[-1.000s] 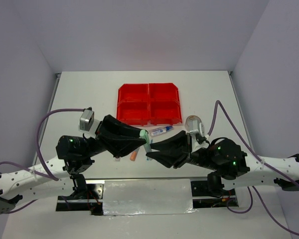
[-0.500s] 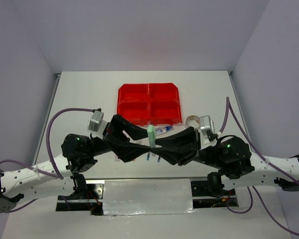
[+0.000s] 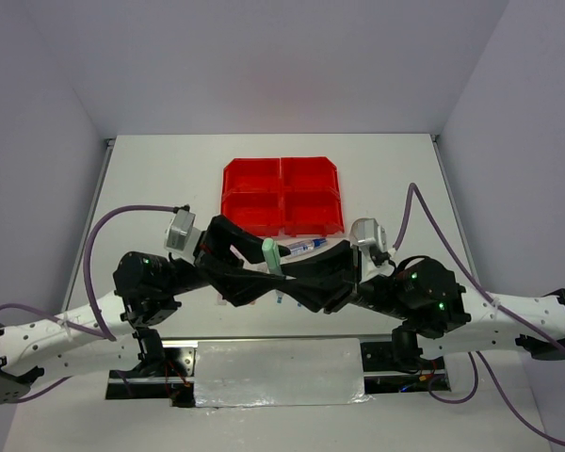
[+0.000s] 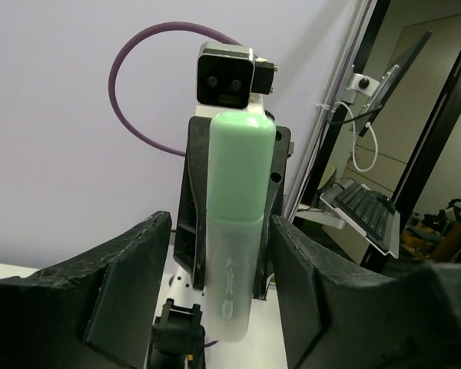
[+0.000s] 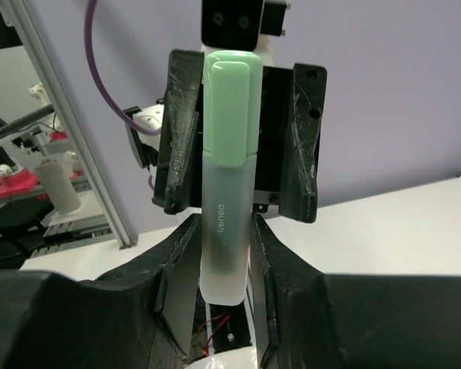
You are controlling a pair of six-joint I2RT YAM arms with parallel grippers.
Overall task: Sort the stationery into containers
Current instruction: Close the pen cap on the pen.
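Observation:
A green-capped highlighter (image 3: 272, 256) stands upright above the table's middle, where the two grippers meet. My right gripper (image 5: 223, 231) is shut on its translucent barrel (image 5: 229, 223), both fingers pressed against it. My left gripper (image 4: 221, 223) is open around the same highlighter (image 4: 234, 231), with a gap on each side. The red containers (image 3: 282, 194) sit in a two-by-two block just beyond. A blue-capped glue tube (image 3: 306, 247) lies between the containers and the arms. Other stationery is hidden under the arms.
Both black forearms cross the middle of the table in the top view, the left gripper (image 3: 262, 271) and right gripper (image 3: 284, 275) tip to tip. Purple cables loop off each wrist. A metal plate (image 3: 278, 372) lies at the near edge between the bases.
The left gripper's jaws have opened off the highlighter while the right stays shut on it. The highlighter stayed upright and has drifted slightly left with the right arm.

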